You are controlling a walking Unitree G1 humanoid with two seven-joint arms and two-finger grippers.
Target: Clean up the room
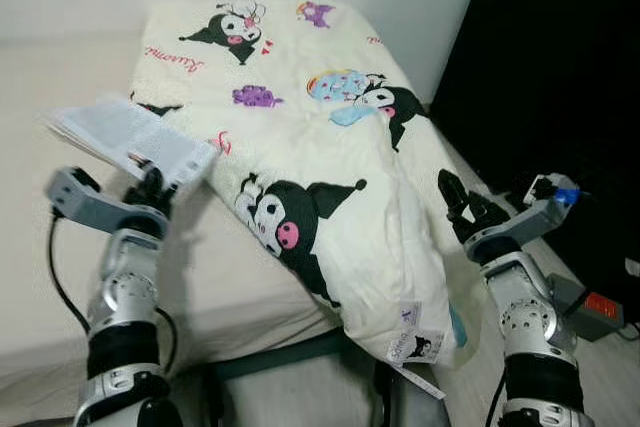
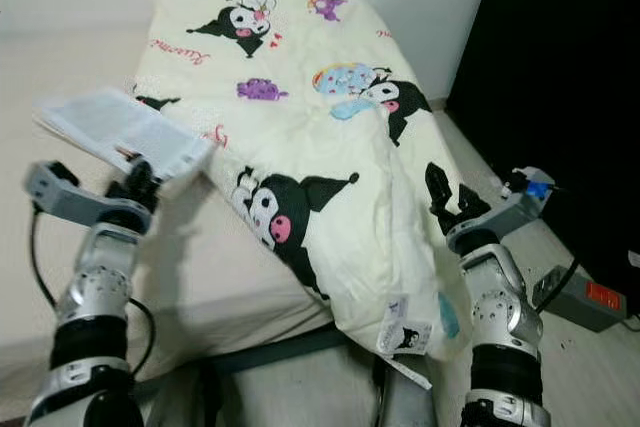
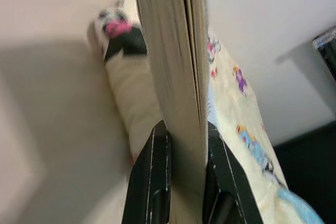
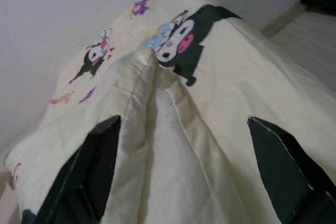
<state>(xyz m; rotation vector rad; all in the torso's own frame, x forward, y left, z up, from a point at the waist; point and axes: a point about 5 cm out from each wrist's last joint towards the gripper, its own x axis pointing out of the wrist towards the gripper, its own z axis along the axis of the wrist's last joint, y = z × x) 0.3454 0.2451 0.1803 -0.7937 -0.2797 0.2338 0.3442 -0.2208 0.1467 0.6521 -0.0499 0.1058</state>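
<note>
A thin book (image 1: 130, 137) with printed pages hangs above the bed's left side, and my left gripper (image 1: 152, 185) is shut on its lower edge. In the left wrist view the book's edge (image 3: 176, 77) sits pinched between the two black fingers (image 3: 149, 182). A cream quilt (image 1: 330, 137) printed with black cartoon figures covers the bed and droops over its front right corner. My right gripper (image 1: 462, 205) stands open just right of that drooping fold, and the quilt (image 4: 178, 103) lies between its spread fingers without touching them.
The beige mattress (image 1: 230, 277) shows bare at the left front. A white wall rises behind the bed. On the floor at the right lies a grey power strip (image 1: 590, 309) with a cable, in front of a dark opening.
</note>
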